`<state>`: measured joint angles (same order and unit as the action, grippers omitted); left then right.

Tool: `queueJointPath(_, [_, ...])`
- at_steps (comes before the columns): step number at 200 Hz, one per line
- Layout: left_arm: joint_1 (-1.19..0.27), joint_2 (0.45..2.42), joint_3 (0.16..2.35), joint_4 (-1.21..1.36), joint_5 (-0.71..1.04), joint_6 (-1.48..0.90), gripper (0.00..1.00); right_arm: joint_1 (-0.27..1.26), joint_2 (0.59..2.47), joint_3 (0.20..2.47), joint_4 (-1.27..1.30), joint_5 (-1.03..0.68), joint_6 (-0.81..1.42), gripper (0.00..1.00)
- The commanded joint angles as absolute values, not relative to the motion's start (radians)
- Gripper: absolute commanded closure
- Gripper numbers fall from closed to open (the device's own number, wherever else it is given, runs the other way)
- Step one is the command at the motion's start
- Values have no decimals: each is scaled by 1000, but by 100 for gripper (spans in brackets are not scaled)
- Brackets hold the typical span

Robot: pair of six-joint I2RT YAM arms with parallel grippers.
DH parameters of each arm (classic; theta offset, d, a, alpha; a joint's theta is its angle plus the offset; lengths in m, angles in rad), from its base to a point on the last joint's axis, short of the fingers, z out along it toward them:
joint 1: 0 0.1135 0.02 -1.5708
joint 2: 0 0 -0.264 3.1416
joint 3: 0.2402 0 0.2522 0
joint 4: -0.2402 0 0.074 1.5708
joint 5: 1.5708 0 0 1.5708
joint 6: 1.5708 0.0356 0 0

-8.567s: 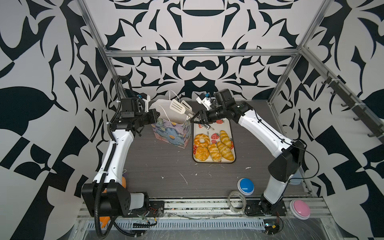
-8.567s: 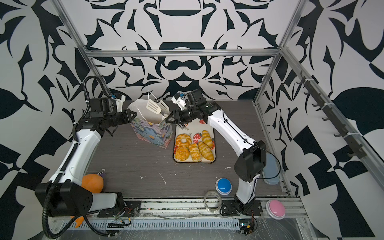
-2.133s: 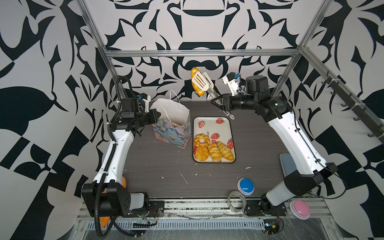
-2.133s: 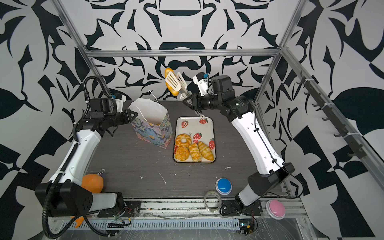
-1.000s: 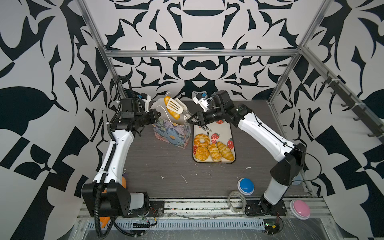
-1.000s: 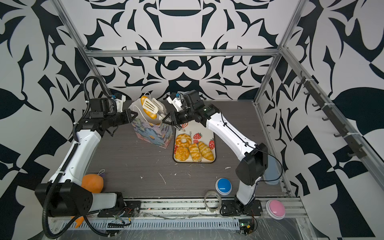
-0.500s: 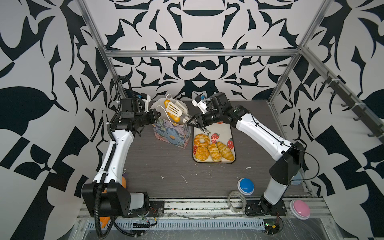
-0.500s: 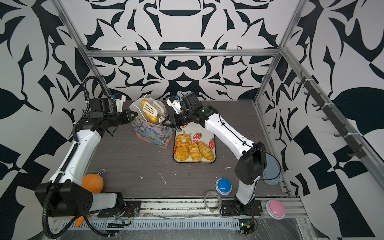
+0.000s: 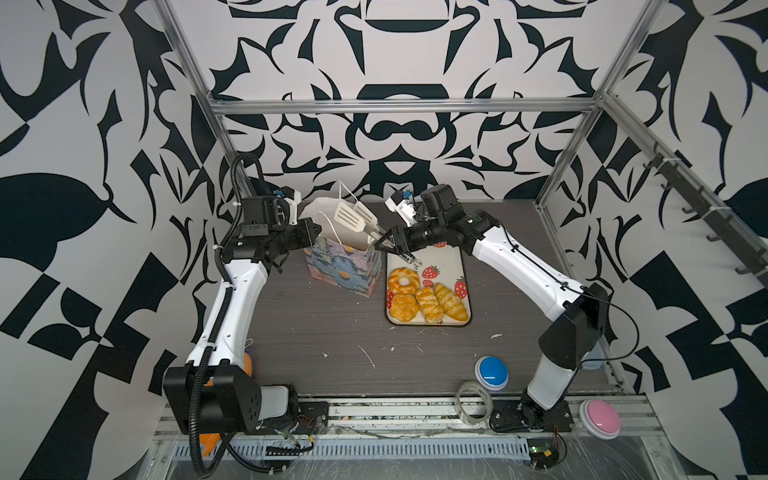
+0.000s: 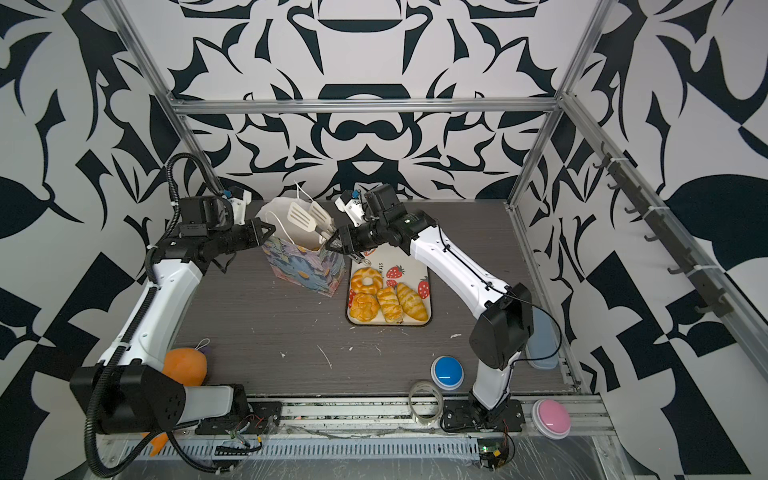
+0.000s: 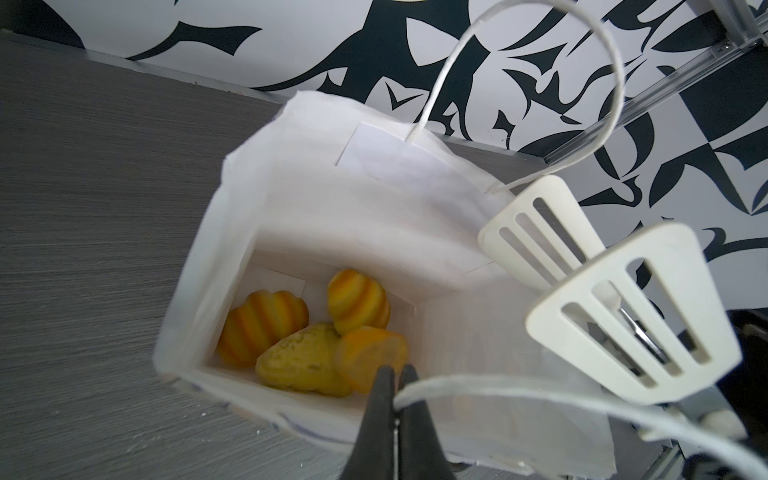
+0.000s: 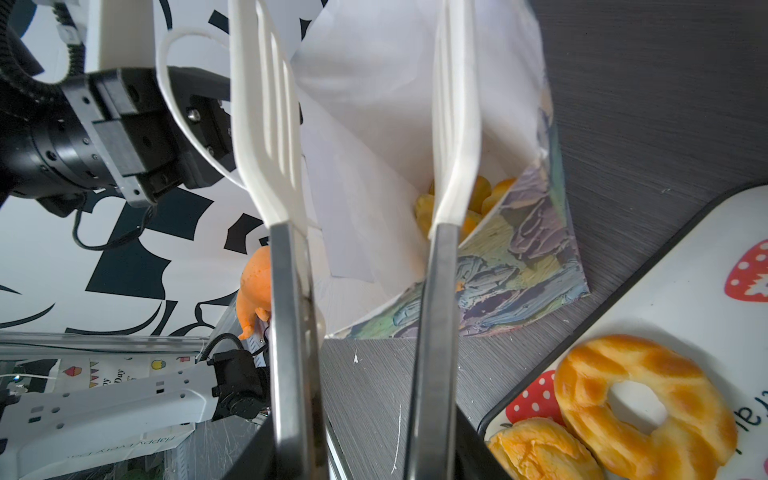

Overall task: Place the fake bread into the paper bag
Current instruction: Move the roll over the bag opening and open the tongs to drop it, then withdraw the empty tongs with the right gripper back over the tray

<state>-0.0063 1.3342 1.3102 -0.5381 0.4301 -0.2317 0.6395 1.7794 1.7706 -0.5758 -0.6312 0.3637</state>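
Observation:
The flowered paper bag (image 9: 345, 270) (image 10: 307, 270) stands upright left of the strawberry tray (image 9: 446, 259). My left gripper (image 9: 318, 227) (image 11: 397, 374) is shut on the bag's white cord handle (image 11: 478, 384). Several pieces of fake bread (image 11: 262, 324) lie on the bag's floor. My right gripper (image 9: 380, 245) (image 12: 365, 457), part open, holds white slotted tongs (image 9: 353, 216) (image 12: 266, 124). Their blades stand apart and empty over the bag's mouth. On the tray lie a ring (image 9: 403, 279), a bun (image 9: 404, 306) and two loaves (image 9: 451, 302).
An orange toy (image 10: 185, 365) sits by the left arm's base. A blue button (image 9: 491, 372), a tape roll (image 9: 475, 399) and a pink button (image 9: 600, 417) lie along the front edge. A pale blue lid (image 10: 540, 345) rests by the right rail.
A second ago the tongs held a piece of bread over the bag. The blades have spread and are now empty, and the bread has dropped into the bag. The left arm has not moved.

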Motion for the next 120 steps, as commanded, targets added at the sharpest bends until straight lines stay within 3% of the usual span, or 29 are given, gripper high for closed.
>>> queueJointPath(1, [-3, 1325, 1296, -538, 442, -233, 98, 643, 1729, 1796, -538, -628, 344, 50])
queueJointPath(120, [-3, 1320, 1295, -536, 444, -236, 98, 582, 1564, 1807, -622, -510, 262, 51])
